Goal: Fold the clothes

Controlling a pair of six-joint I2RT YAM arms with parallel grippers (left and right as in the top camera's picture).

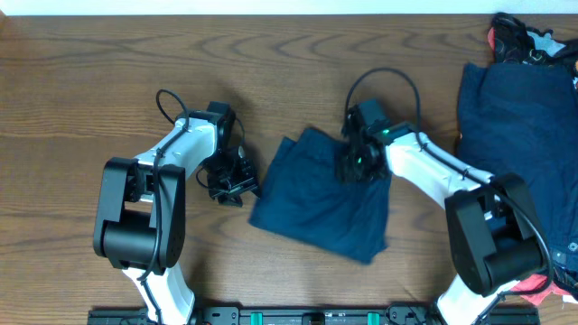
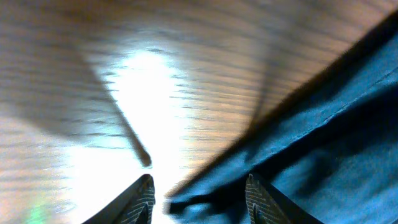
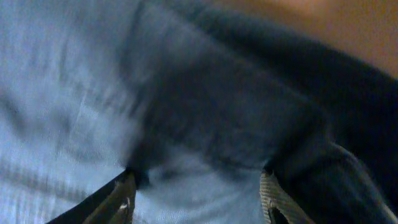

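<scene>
Inspecting the bench: the navy shorts lie partly folded at mid-bench, skewed to the near edge, with one corner jutting toward the left edge. More clothes wait along the right edge: a larger navy garment, and a pink-red and black piece in the far right corner.

My left claw sits low just beside the left side of the shorts. Its wrist view is blurred, but the claw is spread wide and holds nothing; the border of the shorts reaches into the gap between the fingers.

My right claw is down on the far right part of the shorts. Seen from its wrist, the claw is also spread wide, with cloth filling the view beneath it. I cannot tell whether the tips press the fabric.

Risks, in my judgement:
- The left claw could close on the top layer only, since the border is thin, and the fold would open.
- It could scrape the wood and miss.
- Pulling on one side alone could drag the whole garment and worsen the skew.
- The right tips could snag cloth on lifting and spoil the crease.
</scene>
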